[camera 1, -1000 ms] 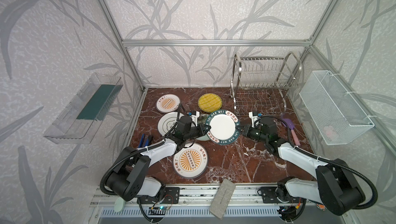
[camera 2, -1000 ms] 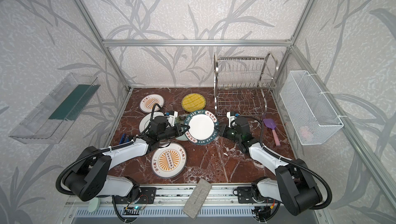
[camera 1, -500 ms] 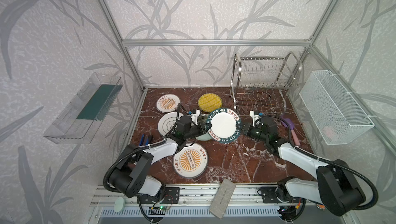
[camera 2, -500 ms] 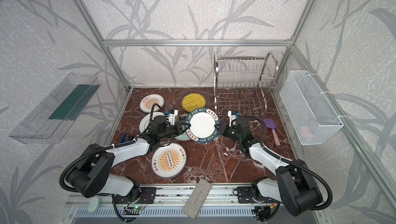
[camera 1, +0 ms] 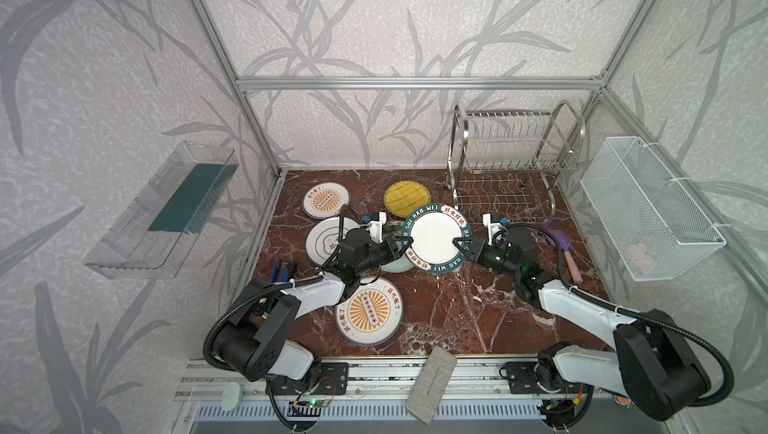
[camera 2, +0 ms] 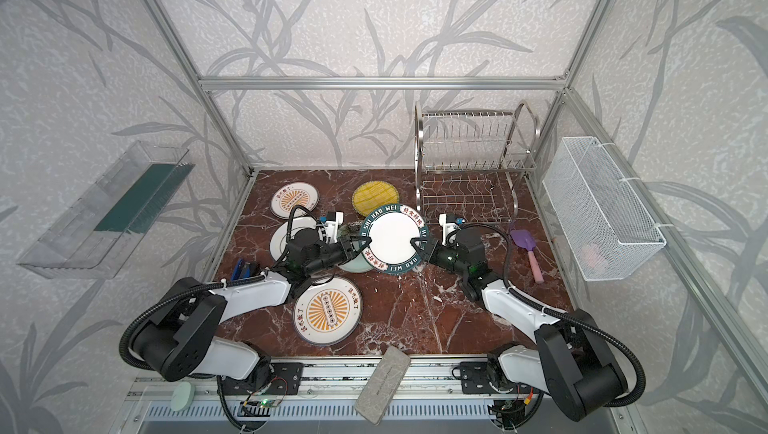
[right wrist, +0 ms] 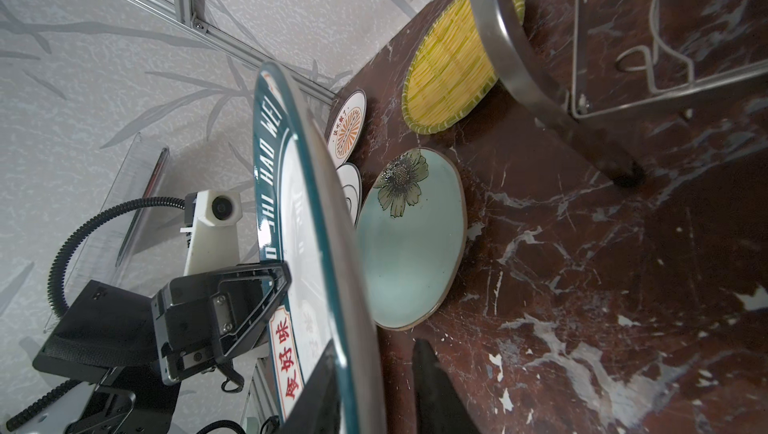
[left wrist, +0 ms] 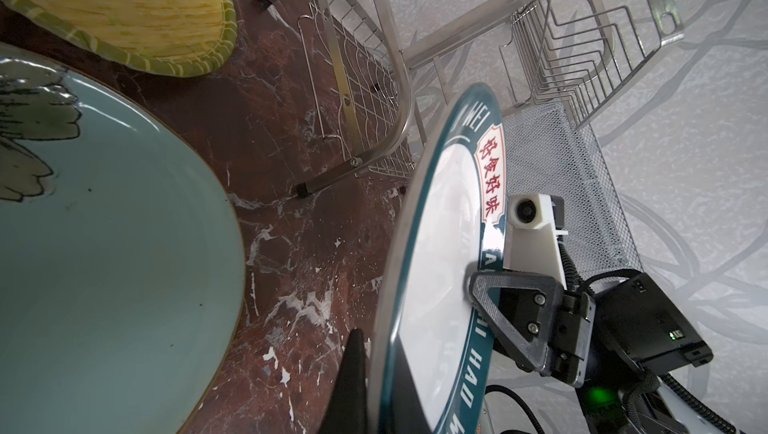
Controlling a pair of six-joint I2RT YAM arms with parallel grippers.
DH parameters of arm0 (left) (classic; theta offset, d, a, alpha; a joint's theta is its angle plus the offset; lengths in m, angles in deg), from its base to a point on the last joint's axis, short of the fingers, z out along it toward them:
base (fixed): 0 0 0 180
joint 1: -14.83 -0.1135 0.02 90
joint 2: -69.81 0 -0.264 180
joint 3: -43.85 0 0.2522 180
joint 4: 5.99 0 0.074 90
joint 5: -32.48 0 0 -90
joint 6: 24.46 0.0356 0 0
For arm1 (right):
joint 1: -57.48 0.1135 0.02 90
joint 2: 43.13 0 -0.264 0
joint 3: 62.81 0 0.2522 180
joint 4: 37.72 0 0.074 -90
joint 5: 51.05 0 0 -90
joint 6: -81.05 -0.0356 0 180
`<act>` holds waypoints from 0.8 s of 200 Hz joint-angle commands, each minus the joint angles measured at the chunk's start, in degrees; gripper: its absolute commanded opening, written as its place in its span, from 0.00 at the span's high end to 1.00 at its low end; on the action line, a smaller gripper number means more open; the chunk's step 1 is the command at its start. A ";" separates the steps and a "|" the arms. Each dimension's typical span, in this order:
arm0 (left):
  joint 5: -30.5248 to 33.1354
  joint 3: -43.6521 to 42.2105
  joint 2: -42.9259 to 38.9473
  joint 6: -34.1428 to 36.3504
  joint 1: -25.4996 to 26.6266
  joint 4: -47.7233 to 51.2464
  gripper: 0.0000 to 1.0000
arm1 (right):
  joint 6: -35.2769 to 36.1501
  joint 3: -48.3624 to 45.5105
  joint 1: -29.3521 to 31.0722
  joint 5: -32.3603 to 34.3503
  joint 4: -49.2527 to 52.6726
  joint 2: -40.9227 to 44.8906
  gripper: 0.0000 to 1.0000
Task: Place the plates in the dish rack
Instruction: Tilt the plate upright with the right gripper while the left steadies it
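Note:
A teal-rimmed white plate [camera 1: 436,239] [camera 2: 392,239] hangs tilted above the table between both arms. My left gripper [camera 1: 401,245] [left wrist: 380,378] is shut on its left rim. My right gripper [camera 1: 459,245] [right wrist: 374,390] straddles the opposite rim, open, with a gap between one finger and the plate's underside. The steel dish rack [camera 1: 511,162] [camera 2: 469,153] stands empty at the back right. Flat on the table lie a mint flower plate [right wrist: 411,241], a yellow plate [camera 1: 406,198], a black-ringed plate [camera 1: 326,241] and two sunburst plates [camera 1: 326,200] [camera 1: 369,310].
A white mesh basket [camera 1: 648,212] hangs on the right wall and a clear tray [camera 1: 166,212] on the left wall. A purple spatula [camera 1: 561,245] lies right of the right arm. A blue item [camera 1: 282,272] sits by the left edge, a grey block [camera 1: 430,382] at the front.
The right gripper's jaws have parted from the plate's rim. The plate has shifted slightly back and right, still in the left gripper.

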 commanded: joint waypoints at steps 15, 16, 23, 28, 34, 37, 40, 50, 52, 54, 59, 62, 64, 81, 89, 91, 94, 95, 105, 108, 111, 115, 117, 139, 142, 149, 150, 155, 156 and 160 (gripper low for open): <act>-0.77 -0.35 -0.21 -2.29 0.26 -7.30 1.00 | -0.89 -0.61 1.68 -0.71 -5.98 -1.56 0.71; -0.77 -0.38 -0.23 -2.31 0.26 -7.35 1.00 | -0.90 -0.61 1.72 -0.70 -6.15 -1.62 0.71; -0.60 -0.50 -0.19 -2.50 0.30 -7.62 1.00 | -1.09 -0.53 2.04 -0.70 -7.34 -2.07 0.71; -0.47 -0.51 -0.17 -2.59 0.25 -7.79 1.00 | -1.34 -0.46 2.16 -0.70 -8.08 -2.46 0.72; -0.34 -0.60 -0.26 -2.68 0.26 -7.71 1.00 | -1.50 -0.37 2.26 -0.86 -9.06 -2.93 0.73; -0.17 -0.64 -0.33 -2.75 0.33 -7.77 1.00 | -1.65 -0.30 2.38 -0.92 -9.51 -3.14 0.73; -0.08 -0.68 -0.28 -2.82 0.26 -7.79 1.00 | -1.81 -0.20 2.45 -0.88 -9.89 -3.41 0.73; 0.52 -0.88 -0.40 -2.86 0.25 -7.76 1.00 | -2.39 -0.16 2.67 -0.88 -11.38 -4.23 0.74; 0.70 -0.97 -0.47 -2.91 0.25 -7.74 1.00 | -2.54 -0.17 2.78 -0.84 -11.41 -4.41 0.75; 0.79 -1.02 -0.50 -2.94 0.25 -7.69 1.00 | -2.69 -0.17 2.80 -0.80 -12.39 -4.54 0.75; 1.12 -1.14 -0.65 -2.95 0.30 -7.74 1.00 | -3.07 -0.17 2.89 -0.86 -14.03 -4.97 0.76; 1.35 -1.24 -0.73 -3.03 0.26 -7.77 1.00 | -3.25 -0.13 2.94 -0.80 -14.63 -5.26 0.76; 1.46 -1.28 -0.79 -3.04 0.25 -7.72 1.00 | -3.46 -0.16 2.98 -0.84 -15.01 -5.39 0.77; 1.79 -1.48 -1.17 -3.04 0.27 -7.60 1.00 | -4.63 -0.04 3.15 -1.22 -17.95 -6.74 0.80; 1.72 -1.38 -1.39 -2.95 0.25 -7.50 1.00 | -5.17 0.07 3.20 -1.48 -19.07 -7.41 0.81; 1.70 -1.38 -1.44 -2.95 0.27 -7.37 1.00 | -5.21 0.08 3.24 -1.53 -19.33 -7.47 0.82; 1.70 -1.37 -1.49 -2.91 0.30 -7.26 1.00 | -5.42 0.17 3.20 -1.64 -19.75 -7.70 0.82; 1.70 -1.33 -1.48 -2.88 0.27 -7.20 1.00 | -5.50 0.17 3.27 -1.70 -19.89 -7.77 0.82; 1.66 -1.30 -1.66 -2.82 0.33 -6.93 1.00 | -5.89 0.40 3.31 -2.08 -20.75 -8.33 0.86; 1.69 -1.30 -1.73 -2.78 0.28 -6.82 1.00 | -5.92 0.45 3.29 -2.23 -20.92 -8.52 0.87; 1.67 -1.30 -1.74 -2.79 0.25 -6.75 1.00 | -6.00 0.58 3.33 -2.34 -21.01 -8.66 0.88; 1.69 -1.28 -1.82 -2.79 0.28 -6.69 1.00 | -5.99 0.69 3.29 -2.52 -21.21 -8.77 0.90; 1.70 -1.29 -1.83 -2.73 0.28 -6.64 1.00 | -6.01 0.66 3.35 -2.61 -21.30 -8.86 0.92; 2.04 -1.28 -2.43 -2.45 0.28 -5.76 1.00 | -5.86 0.97 3.42 -2.92 -21.26 -8.83 1.00; 2.05 -1.21 -2.45 -2.38 0.28 -5.49 1.00 | -5.78 0.92 3.37 -2.90 -21.10 -8.76 1.00; 2.11 -1.15 -2.80 -2.15 0.28 -4.90 1.00 | -5.60 0.97 3.43 -2.82 -20.81 -8.55 1.00; 2.12 -1.14 -2.80 -2.07 0.27 -4.79 1.00 | -5.54 0.97 3.43 -2.81 -20.78 -8.50 1.00; 2.20 -1.06 -3.03 -1.84 0.25 -4.23 1.00 | -5.34 1.01 3.43 -2.69 -20.45 -8.25 1.00; 2.21 -1.01 -3.04 -1.78 0.25 -4.15 1.00 | -5.28 1.03 3.43 -2.66 -20.37 -8.22 1.00; 2.31 -0.98 -3.22 -1.60 0.27 -3.74 1.00 | -5.03 1.05 3.43 -2.64 -20.04 -7.94 1.00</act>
